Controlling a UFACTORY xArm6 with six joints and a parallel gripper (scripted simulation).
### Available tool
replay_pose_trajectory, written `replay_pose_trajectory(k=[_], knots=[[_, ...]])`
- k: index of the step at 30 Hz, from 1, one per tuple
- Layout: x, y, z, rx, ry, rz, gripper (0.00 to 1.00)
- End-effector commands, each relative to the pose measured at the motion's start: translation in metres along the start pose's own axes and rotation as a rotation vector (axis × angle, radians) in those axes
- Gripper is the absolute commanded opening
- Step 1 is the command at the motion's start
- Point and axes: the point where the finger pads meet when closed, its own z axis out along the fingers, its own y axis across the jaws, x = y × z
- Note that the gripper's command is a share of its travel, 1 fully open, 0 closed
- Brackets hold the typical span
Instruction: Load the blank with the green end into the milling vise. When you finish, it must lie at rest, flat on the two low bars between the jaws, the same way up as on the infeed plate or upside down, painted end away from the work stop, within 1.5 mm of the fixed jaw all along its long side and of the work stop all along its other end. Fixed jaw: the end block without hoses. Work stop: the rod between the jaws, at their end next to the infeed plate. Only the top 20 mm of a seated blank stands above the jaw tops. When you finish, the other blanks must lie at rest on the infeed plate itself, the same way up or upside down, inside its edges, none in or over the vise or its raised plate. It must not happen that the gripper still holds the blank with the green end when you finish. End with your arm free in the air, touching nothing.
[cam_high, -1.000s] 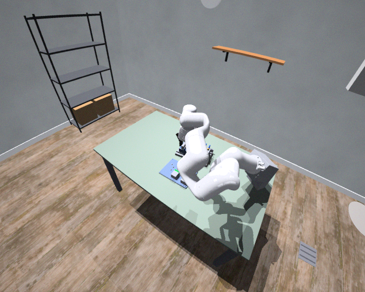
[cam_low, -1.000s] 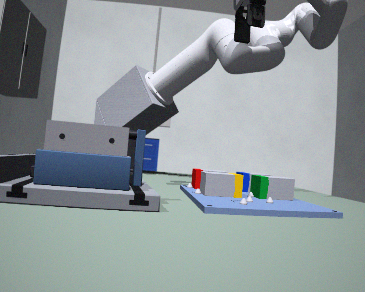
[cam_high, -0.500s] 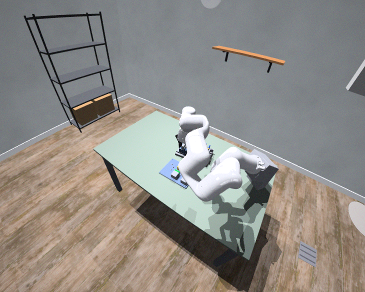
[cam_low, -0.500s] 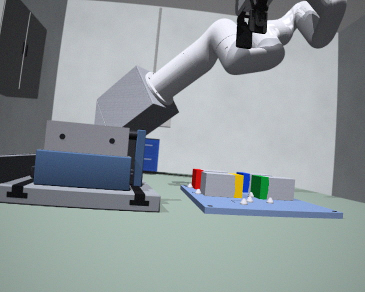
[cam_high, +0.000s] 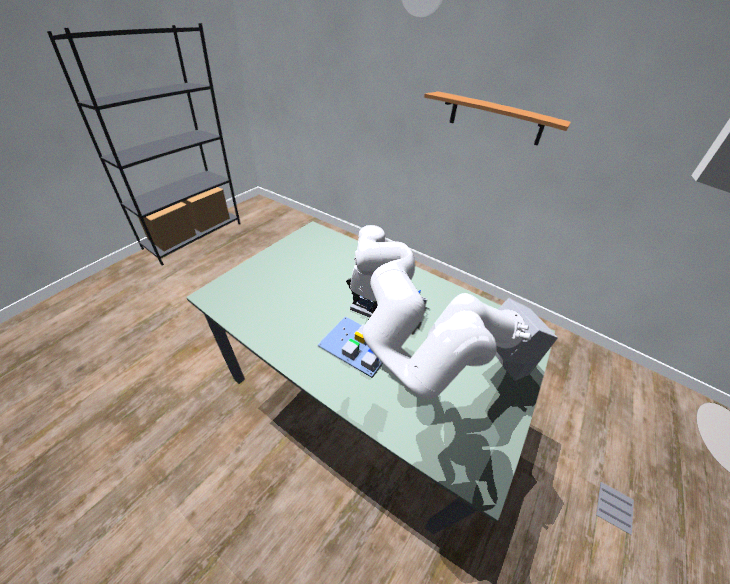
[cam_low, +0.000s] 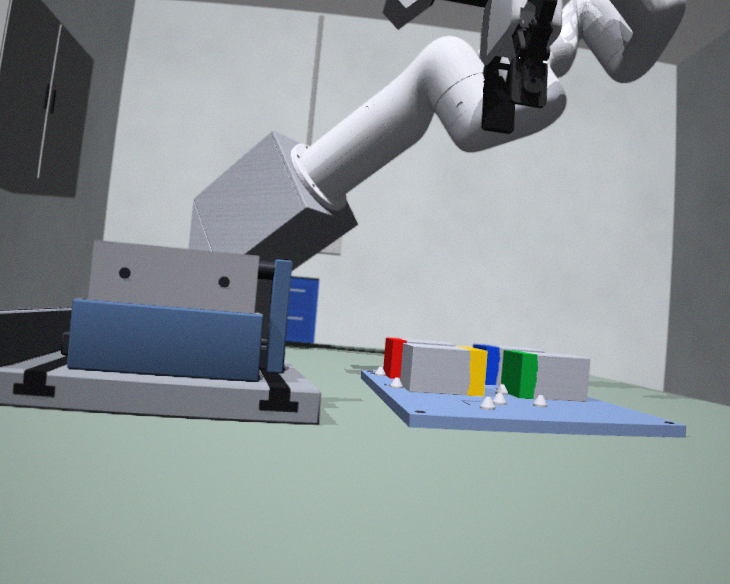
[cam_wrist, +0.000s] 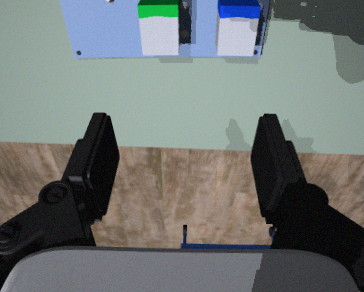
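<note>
Top view: my arm reaches over table; green-ended blank sits on infeed plate.
Exterior: my gripper hangs high above plate; vise at left, green-ended blank at right, beside yellow-ended one.
Wrist: my claw gapes wide, nothing in it; green-ended blank left, blue-ended one right, both at far side.

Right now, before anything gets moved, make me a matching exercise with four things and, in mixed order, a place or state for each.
1. Green-ended block
2. End effector
3. Orange wall shelf
4. Cardboard boxes

A. On the black rack
B. On the blue plate
C. Open, in the air
D. Mounted on the wall

Pairs: 1-B, 2-C, 3-D, 4-A
</note>
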Motion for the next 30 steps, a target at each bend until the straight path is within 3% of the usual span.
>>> replay_pose_trajectory(k=[1,6,14,23,30], knots=[[-0.005,-0.005,0.018,0.001,0.001,-0.001,0.8],[-0.01,-0.011,0.041,0.001,0.002,-0.001,0.8],[-0.011,-0.011,0.044,0.0,0.0,-0.001,0.8],[-0.021,-0.022,0.087,0.002,0.001,-0.001,0.8],[-0.021,-0.022,0.087,0.002,0.001,-0.001,0.8]])
